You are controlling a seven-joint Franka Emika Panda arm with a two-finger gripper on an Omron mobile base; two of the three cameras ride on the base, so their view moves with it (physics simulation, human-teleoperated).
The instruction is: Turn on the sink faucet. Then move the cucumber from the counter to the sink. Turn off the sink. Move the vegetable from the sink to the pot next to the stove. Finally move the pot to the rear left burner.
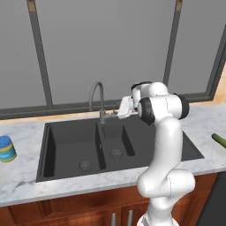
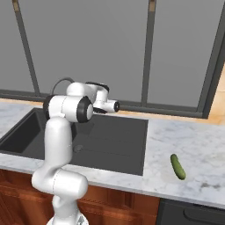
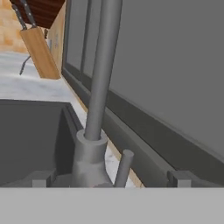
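The grey gooseneck sink faucet [image 1: 98,95] rises behind the dark double-basin sink [image 1: 66,148]. My gripper [image 1: 114,114] hovers open just right of the faucet's base, level with it. In the hand view the spout [image 3: 103,70] fills the middle and the small lever [image 3: 124,168] stands up between my spread fingertips [image 3: 41,178], untouched. No water is running. The dark green cucumber [image 2: 177,166] lies on the white marble counter [image 2: 193,145] right of the sink [image 2: 114,140]; its end also shows at the picture's edge [image 1: 219,140]. The pot and the stove are out of view.
A blue can [image 1: 6,148] stands on the counter left of the sink. A wooden knife block [image 3: 39,50] sits on the counter farther along. Window panes with a dark sill run close behind the faucet.
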